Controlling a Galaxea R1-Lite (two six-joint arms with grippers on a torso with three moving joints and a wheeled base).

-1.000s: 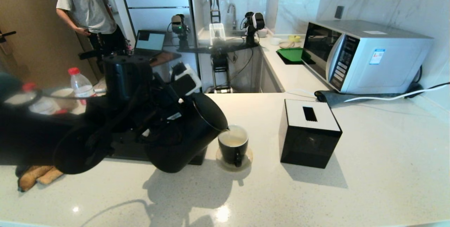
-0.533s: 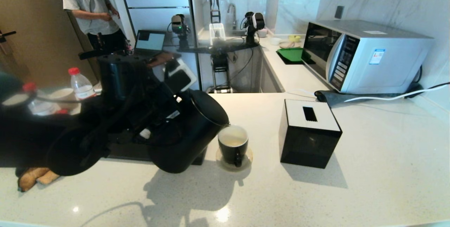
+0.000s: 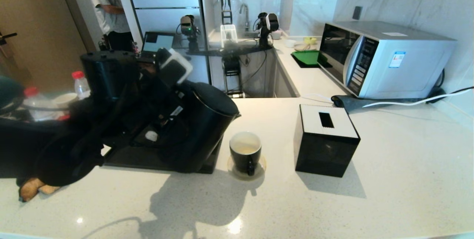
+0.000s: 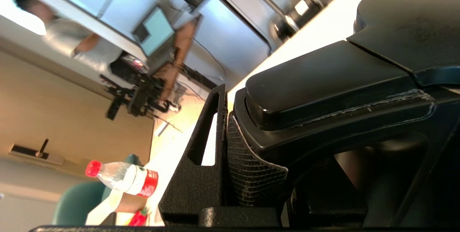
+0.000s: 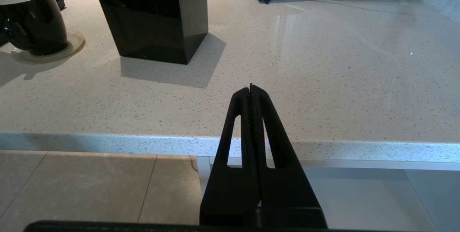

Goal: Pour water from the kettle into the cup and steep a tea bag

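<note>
- Red-capped clear bottle (image 3: pixel 78 84) and a beige paper cup (image 3: pixel 65 100) stand at the far left of the head view, at about nine o'clock from the kettle, partly hidden behind the dark bulk of the left arm.
- Left gripper (image 4: pixel 230 131) is clamped on the kettle's (image 3: pixel 202 128) loop handle; the wrist view shows a ribbed finger pad (image 4: pixel 248 174) pressed against the black handle, a contact the head view hides behind the arm.
- Kettle is held tilted toward the cup over a flat black tray (image 3: pixel 148 159), its spout at about eleven o'clock from the cup and apart from it.
- Cup (image 3: pixel 245 152) stands on a small pale saucer (image 3: pixel 259 170) on the speckled white counter (image 3: pixel 389 179), just right of the kettle; pale liquid shows inside.
- Black tissue box (image 3: pixel 326 140) stands at three o'clock from the cup, near but apart.
- Silver microwave (image 3: pixel 385 59) sits at one o'clock from the box, with a dark cloth (image 3: pixel 351 102) and a white cable in front.
- Right gripper (image 5: pixel 251 91), seen only in its own wrist view, hangs off the counter's near edge with fingers pressed together, holding nothing; that view also shows the cup's handle side.
</note>
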